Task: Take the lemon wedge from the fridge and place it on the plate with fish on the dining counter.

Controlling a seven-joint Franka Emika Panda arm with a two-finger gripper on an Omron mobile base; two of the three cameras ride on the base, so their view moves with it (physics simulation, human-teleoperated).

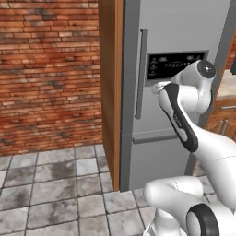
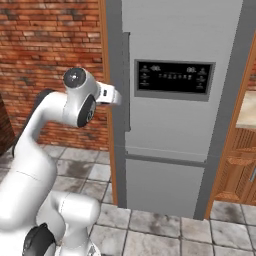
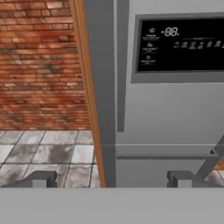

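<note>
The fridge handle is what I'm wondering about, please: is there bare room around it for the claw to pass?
Yes. The fridge door is shut, and its vertical bar handle has bare steel on its right, up to the black dispenser panel. It is tighter on the left, where the door edge and wooden side panel sit close. The claw is open, short of the door.

The fridge [image 2: 170, 125] is smooth matt grey steel, its dispenser panel [image 2: 172, 78] glossy black, beside rough brick wall [image 1: 46, 69].
</note>
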